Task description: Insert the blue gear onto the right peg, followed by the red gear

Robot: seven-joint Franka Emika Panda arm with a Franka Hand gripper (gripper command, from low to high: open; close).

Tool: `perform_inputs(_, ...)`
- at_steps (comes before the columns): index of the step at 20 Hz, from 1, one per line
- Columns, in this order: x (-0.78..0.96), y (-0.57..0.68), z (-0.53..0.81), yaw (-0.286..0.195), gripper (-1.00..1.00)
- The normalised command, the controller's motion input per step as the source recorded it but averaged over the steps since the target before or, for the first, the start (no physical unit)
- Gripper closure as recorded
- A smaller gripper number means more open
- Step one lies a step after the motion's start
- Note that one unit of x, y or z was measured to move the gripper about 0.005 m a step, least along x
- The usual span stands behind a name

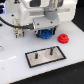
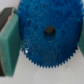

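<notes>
The blue gear (image 1: 46, 34) lies flat on the white table under my gripper (image 1: 46, 30). In the wrist view the blue gear (image 2: 47, 32) fills the space between my gripper's (image 2: 46, 44) green finger pads (image 2: 10, 42), which press against its toothed rim on both sides. Its dark centre hole faces the camera. The red gear (image 1: 63, 38) lies on the table at the exterior view's right of the blue one. The right peg (image 1: 51, 50) stands upright on the black-rimmed grey plate (image 1: 57, 54), nearer the camera than my gripper.
A thinner, shorter pin (image 1: 38, 54) stands on the same plate at the exterior view's left. The arm's white body (image 1: 42, 12) and black cables (image 1: 12, 22) fill the back of the table.
</notes>
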Motion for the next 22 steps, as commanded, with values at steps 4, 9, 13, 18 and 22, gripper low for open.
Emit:
perform_inputs(4, 0.23, 0.03, 0.44, 0.0, 1.0)
perform_inputs(9, 0.43, -0.01, 0.47, 0.0, 1.0)
perform_inputs(13, 0.57, -0.1, 0.43, 0.0, 1.0)
perform_inputs(18, 0.65, -0.09, 0.44, 0.0, 1.0)
perform_inputs(22, 0.77, -0.09, 0.35, 0.0, 1.0)
